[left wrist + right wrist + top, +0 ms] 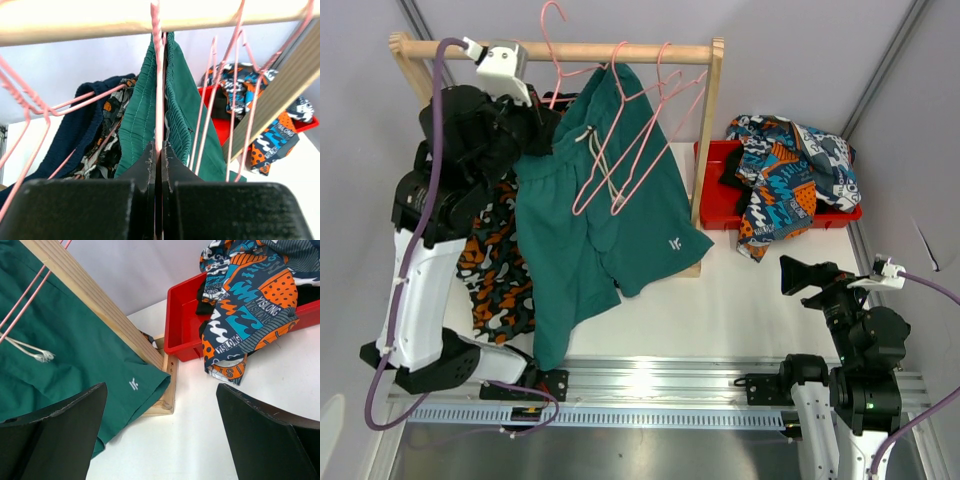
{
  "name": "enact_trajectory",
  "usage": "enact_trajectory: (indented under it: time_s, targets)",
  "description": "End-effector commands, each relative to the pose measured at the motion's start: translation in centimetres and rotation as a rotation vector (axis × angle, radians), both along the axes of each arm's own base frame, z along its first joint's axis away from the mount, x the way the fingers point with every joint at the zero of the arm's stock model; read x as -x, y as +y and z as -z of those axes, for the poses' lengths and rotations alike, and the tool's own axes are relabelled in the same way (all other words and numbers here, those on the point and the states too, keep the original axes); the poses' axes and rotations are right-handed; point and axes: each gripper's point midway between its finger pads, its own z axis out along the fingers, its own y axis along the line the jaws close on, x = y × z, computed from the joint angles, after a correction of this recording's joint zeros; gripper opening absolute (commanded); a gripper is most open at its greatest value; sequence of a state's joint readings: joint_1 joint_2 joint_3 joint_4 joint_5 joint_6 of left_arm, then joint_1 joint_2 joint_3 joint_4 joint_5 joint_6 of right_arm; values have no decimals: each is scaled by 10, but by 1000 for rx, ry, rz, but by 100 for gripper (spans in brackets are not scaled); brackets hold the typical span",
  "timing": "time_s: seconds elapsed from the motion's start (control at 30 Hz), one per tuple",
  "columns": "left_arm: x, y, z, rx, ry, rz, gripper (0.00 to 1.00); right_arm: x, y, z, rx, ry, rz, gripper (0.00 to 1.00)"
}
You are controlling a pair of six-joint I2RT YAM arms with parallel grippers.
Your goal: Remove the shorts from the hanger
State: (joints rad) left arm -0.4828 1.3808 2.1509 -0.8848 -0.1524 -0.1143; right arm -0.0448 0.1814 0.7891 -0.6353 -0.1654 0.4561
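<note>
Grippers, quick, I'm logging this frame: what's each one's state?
Left gripper: shut on the pink hanger carrying the teal shorts.
Right gripper: open, empty.

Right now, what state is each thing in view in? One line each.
teal green shorts: hanging on pink hanger.
camouflage shorts: hanging from rack.
navy shorts: hanging from rack.
cartoon-print shorts: off hanger, draped over red bin.
left gripper: shut on pink hanger.
right gripper: open, empty.

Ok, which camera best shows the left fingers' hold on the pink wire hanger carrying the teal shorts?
Left wrist: the left gripper is shut on the pink wire hanger below the wooden rail, teal green shorts either side. Top external: the left arm hides the grip. Right wrist: only a bit of pink wire.
</note>
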Motion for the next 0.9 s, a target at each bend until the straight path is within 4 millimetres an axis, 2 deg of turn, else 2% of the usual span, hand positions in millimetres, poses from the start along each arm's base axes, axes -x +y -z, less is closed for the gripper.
enact_trajectory:
  time_s: [0.0,0.03,0.07,0.1,0.13,0.2,0.23,0.27,0.3,0.37,0.4,0.47,0.5,0.6,0.63,0.67,0.7,0.73,0.77,0.87]
  targets:
    - [18,8,-44,73,-130,16,0,2,2,-9,-4,-38,-10,100]
    - [24,11,-47,69,-139,16,0,2,2,-11,-4,-42,-13,100]
    - [22,10,-31,49,-103,17,0,2,3,-13,-4,-50,-14,100]
    - [26,13,-26,42,-96,17,0,2,3,-15,-2,-52,-17,100]
    - [37,20,-19,35,-89,9,0,2,5,-18,0,-59,-27,99]
    - [41,28,17,-7,-14,-22,0,1,7,-21,2,-66,-40,100]
    - [49,34,22,-12,-13,-29,0,2,12,-25,4,-78,-68,100]
    - [69,47,18,2,-44,-42,0,2,14,-32,7,-102,-83,99]
    - [68,51,48,-36,19,-65,0,1,17,-35,8,-107,-102,99]
    - [91,65,54,-33,11,-79,0,3,26,-49,11,-151,-157,100]
    - [95,69,77,-67,66,-84,0,3,32,-52,7,-151,-192,99]
    - [113,75,89,-70,78,-72,0,5,37,-67,10,-186,-222,100]
    - [117,73,102,-77,108,-53,0,5,40,-70,10,-190,-239,99]
    - [143,57,115,-32,124,88,0,9,46,-84,14,-208,-282,100]
    - [146,50,134,-38,169,125,0,10,50,-89,16,-220,-305,100]
    - [157,33,138,-18,185,237,0,13,55,-93,19,-233,-341,99]
    - [168,27,139,-5,171,299,0,20,67,-95,25,-240,-420,100]
    - [173,18,151,-1,198,358,0,23,73,-99,11,-245,-461,100]
    - [186,1,159,15,227,480,0,20,77,-97,1,-228,-494,100]
    - [198,-23,167,59,251,635,0,22,86,-95,-10,-207,-566,99]
